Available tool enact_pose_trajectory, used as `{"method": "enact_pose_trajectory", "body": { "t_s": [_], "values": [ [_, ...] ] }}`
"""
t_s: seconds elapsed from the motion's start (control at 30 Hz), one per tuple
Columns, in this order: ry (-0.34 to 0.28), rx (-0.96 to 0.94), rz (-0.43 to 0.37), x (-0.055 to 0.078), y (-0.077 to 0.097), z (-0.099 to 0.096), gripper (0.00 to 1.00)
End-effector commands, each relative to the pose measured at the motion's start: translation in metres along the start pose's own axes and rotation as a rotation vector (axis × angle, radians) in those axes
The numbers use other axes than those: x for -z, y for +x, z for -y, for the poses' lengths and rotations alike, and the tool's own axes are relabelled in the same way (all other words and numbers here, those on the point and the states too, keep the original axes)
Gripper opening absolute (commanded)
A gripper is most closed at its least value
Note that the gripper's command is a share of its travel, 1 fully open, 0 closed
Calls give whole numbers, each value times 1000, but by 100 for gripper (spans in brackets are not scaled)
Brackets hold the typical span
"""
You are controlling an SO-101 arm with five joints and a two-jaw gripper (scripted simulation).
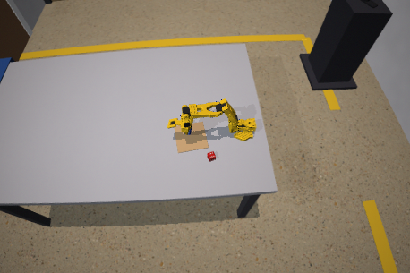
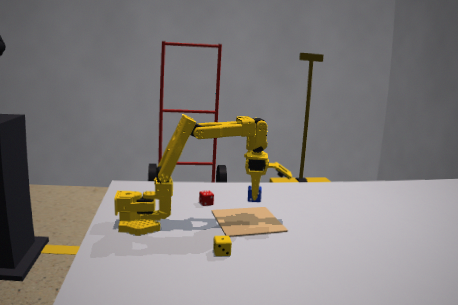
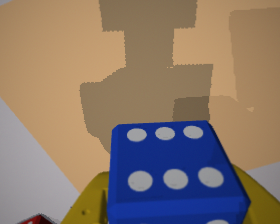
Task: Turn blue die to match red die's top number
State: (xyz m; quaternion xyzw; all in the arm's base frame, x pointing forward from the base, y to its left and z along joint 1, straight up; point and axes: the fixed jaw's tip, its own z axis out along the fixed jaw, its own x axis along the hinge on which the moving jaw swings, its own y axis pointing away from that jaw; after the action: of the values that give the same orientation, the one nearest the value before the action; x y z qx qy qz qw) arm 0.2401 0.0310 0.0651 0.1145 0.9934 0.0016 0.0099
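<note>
My gripper (image 2: 255, 194) is shut on the blue die (image 2: 250, 193) and holds it a little above the tan mat (image 2: 249, 221), pointing straight down. In the wrist view the blue die (image 3: 175, 170) fills the lower middle, its six-pip face toward the camera, with the mat (image 3: 91, 75) and the arm's shadow below it. In the top view the gripper (image 1: 188, 129) hangs over the mat's far part (image 1: 192, 140). The red die (image 1: 211, 156) lies on the table off the mat, toward the arm's base; it also shows in the exterior view (image 2: 206, 197). Its top number is too small to read.
A yellow die (image 2: 222, 245) lies on the table in front of the mat, near its front left corner. The arm's base (image 2: 137, 210) stands near the table's edge. Beyond the table stand a red hand truck (image 2: 190, 111), a broom and a black pedestal (image 1: 346, 37).
</note>
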Motion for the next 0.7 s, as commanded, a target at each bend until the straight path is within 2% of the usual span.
{"method": "enact_pose_trajectory", "body": {
  "t_s": [0.0,0.43,0.67],
  "values": [
    [-42,0,117,25,-8,-5,0],
    [-42,3,119,25,-8,-4,0],
    [-66,28,199,25,-11,-5,0]
  ]
}}
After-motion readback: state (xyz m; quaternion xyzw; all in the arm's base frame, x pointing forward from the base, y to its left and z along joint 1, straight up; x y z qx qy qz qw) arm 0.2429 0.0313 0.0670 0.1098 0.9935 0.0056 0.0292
